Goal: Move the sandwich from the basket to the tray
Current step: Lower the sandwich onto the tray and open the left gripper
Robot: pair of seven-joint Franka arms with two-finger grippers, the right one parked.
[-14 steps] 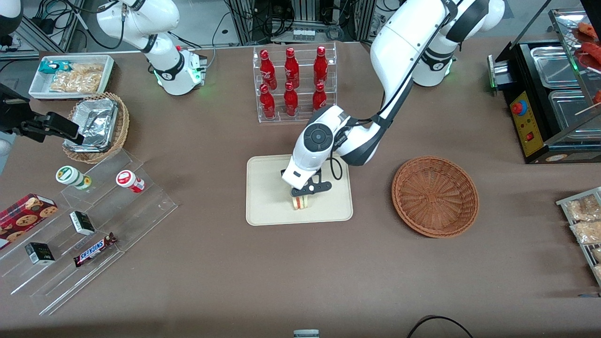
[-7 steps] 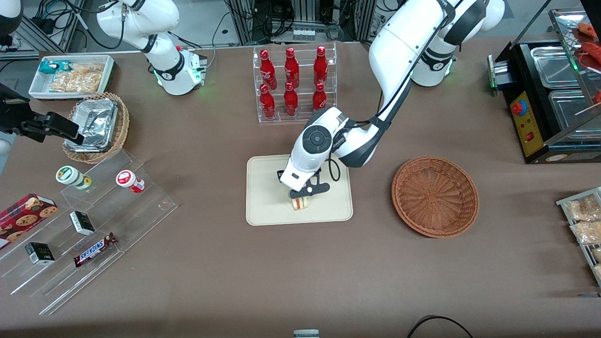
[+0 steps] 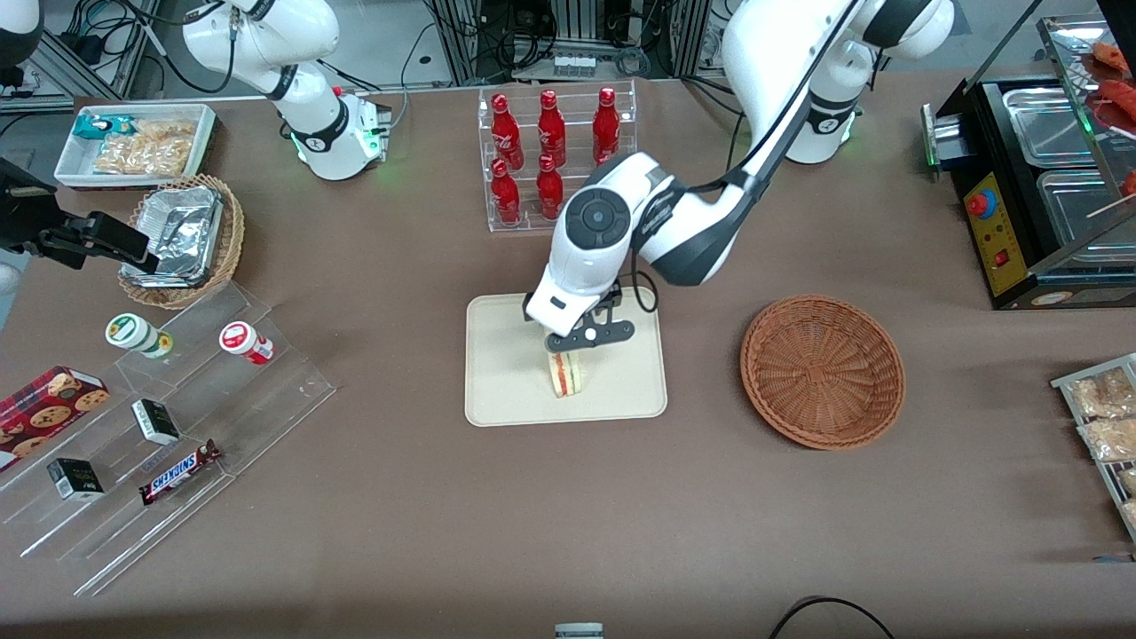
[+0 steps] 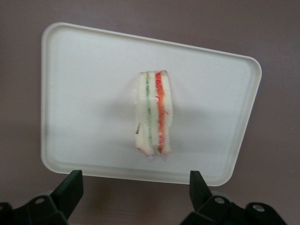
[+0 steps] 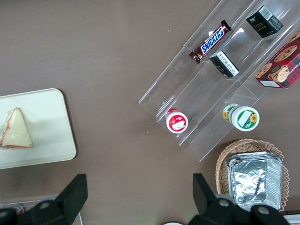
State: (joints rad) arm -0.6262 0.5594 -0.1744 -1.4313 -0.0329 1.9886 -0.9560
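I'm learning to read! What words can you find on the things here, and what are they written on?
"SNICKERS": on the brown chocolate bar on the clear plastic step shelf.
White script on the red bottles: too small to read.
Small black boxes, red cookie box: print unreadable.
The sandwich, cream tray, basket and open gripper above the tray: no words.

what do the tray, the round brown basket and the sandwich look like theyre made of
Tray: likely matte cream plastic, smooth with a moulded rim. Basket: reddish-brown woven wicker, with visible spiral weave. Sandwich: soft pale bread with red and green layers; real or fake, can't tell. The gripper hangs open above it.
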